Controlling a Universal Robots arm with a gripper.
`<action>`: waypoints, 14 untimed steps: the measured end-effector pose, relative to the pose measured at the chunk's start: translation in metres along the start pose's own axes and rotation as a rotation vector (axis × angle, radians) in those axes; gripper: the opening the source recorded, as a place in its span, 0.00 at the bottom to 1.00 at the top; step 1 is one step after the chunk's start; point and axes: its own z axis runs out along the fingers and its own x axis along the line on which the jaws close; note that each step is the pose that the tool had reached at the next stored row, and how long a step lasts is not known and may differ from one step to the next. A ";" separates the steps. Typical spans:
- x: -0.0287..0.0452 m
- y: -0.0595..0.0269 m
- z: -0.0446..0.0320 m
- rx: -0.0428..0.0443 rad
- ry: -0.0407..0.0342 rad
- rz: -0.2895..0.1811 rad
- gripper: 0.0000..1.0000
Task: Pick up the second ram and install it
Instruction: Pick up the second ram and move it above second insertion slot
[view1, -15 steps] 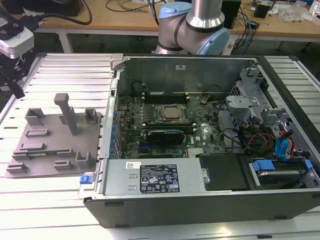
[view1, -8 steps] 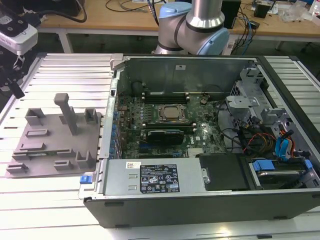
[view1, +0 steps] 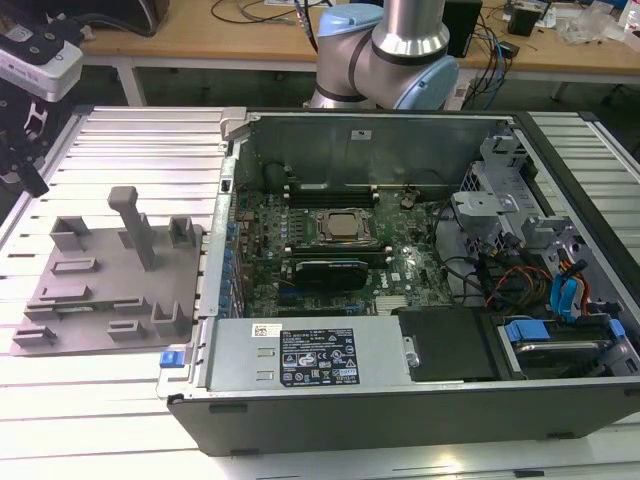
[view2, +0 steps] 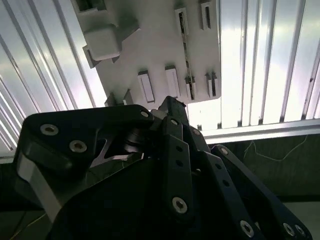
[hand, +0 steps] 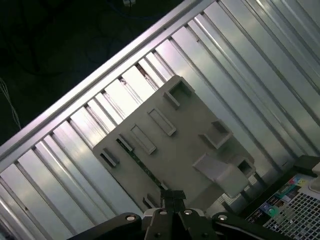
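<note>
**Second ram not yet lifted**

The thin green circuit-board stick, the second ram (hand: 139, 161), lies slotted in the grey plastic pegged tray (hand: 187, 167), just beyond the jaws and apart from them. The jaws look pinched narrow and hold nothing. Grasping and installing are both left.

At the top centre of the exterior view, the arm (view1: 414, 18) is a polished silver tube set into a rounded joint (view1: 400, 80) of pale blue and grey, with a smooth blue cap (view1: 340, 38) at its side. In that frame's upper left corner sits a white casing (view1: 42, 58) with black parts beneath it. In both wrist views the hand (view2: 171, 104) is matte black. It is built of flat linkage bars dotted with round silver screw heads (view2: 179, 204). A bare-metal bracket (view2: 107, 152) shows between the links in the second wrist view.
</note>
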 end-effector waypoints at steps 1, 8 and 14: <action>0.0000 0.0000 0.0000 -0.0003 0.0005 -0.011 0.08; 0.0000 0.0000 0.0000 -0.0028 0.0045 -0.099 0.08; 0.0000 0.0000 0.0002 -0.0070 0.0112 -0.251 0.08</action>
